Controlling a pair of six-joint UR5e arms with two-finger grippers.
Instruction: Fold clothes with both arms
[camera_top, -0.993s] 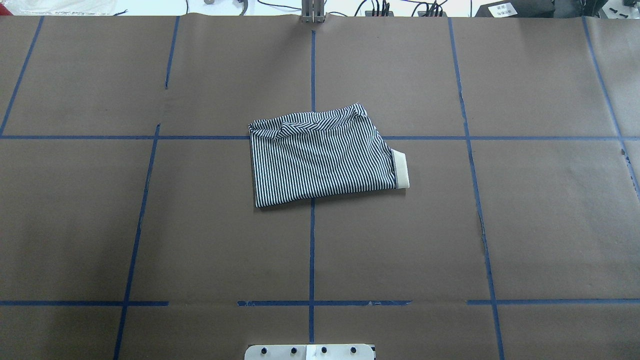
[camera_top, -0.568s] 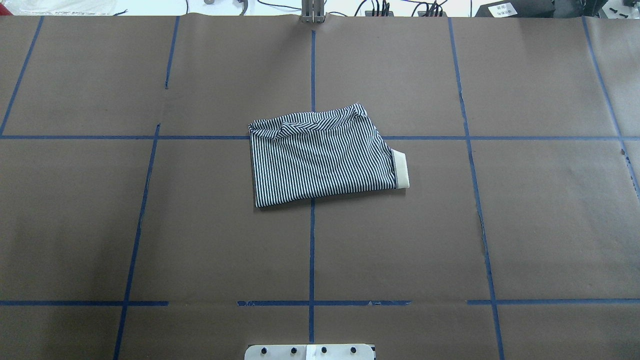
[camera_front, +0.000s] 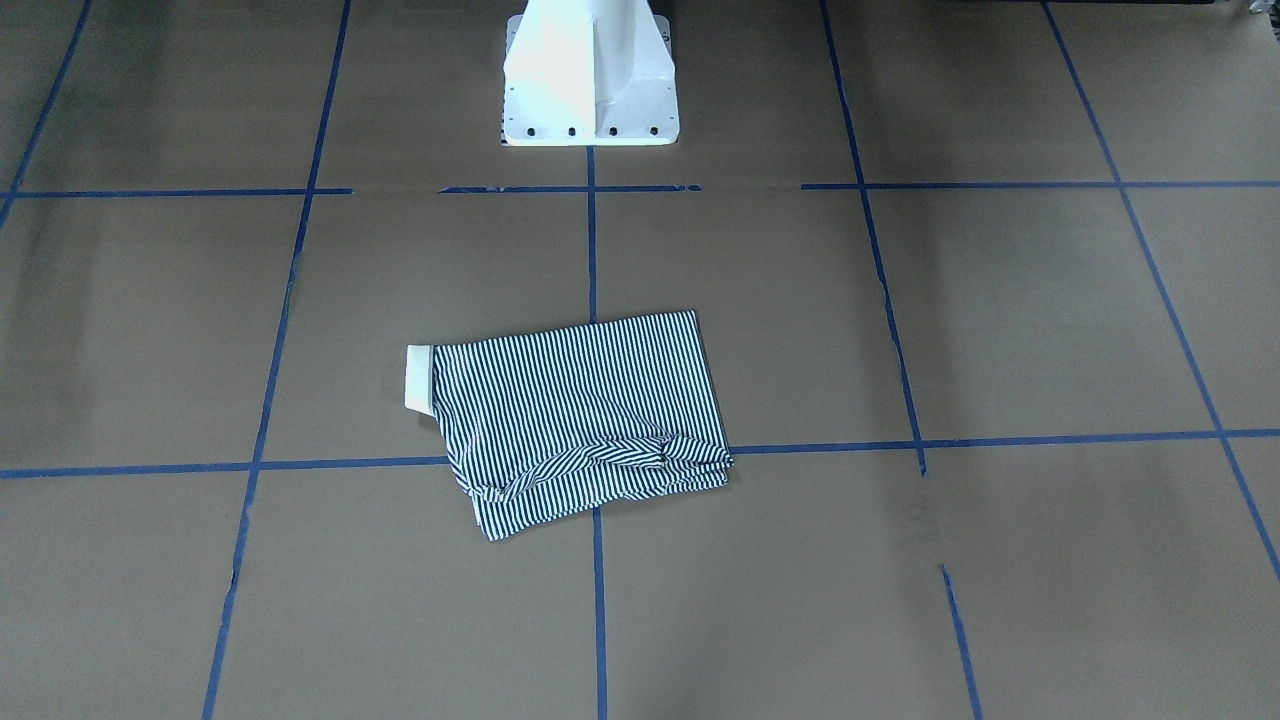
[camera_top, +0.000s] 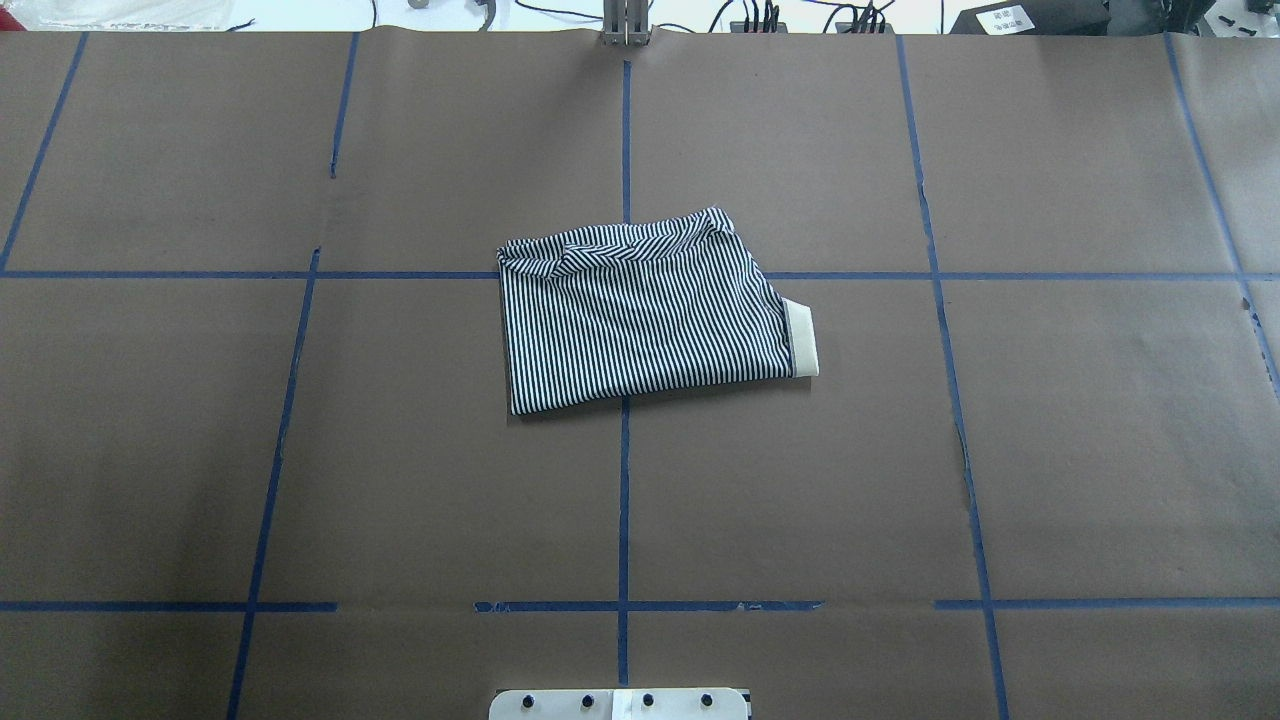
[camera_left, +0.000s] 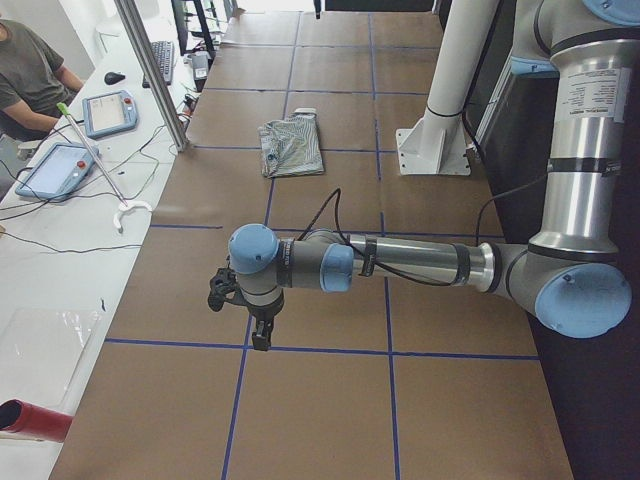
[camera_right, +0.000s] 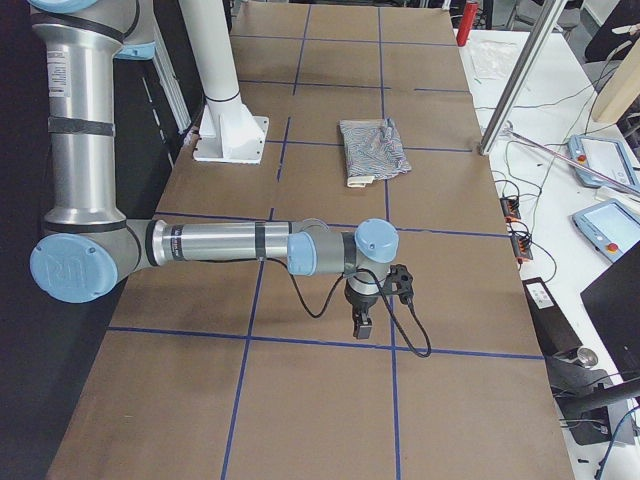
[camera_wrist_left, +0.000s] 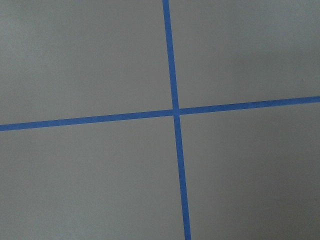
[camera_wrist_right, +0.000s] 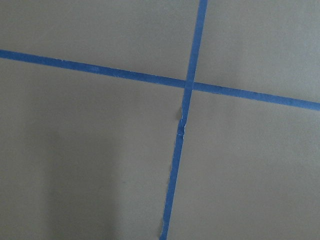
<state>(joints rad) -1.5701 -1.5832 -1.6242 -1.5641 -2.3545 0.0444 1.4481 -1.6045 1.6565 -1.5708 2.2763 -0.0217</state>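
1. The folded polo shirt (camera_top: 645, 315) lies at the overhead view's centre, its long axis running left to right, with a cream band (camera_top: 803, 338) at its right end
2. The left gripper (camera_left: 259, 335) and right gripper (camera_right: 361, 325) hang well apart from it, toward opposite ends of the table (camera_top: 300, 450), neither clearly nearer; I cannot tell whether their fingers are parted or closed
3. Since the earlier overhead pictures, the shirt lies unmoved

Flat table paper (camera_wrist_left: 100, 175) lies under the left gripper (camera_left: 259, 340) and right gripper (camera_right: 361, 330); between them, well apart, sit the folded shirt (camera_top: 645, 315) and white pedestal (camera_front: 588, 70).
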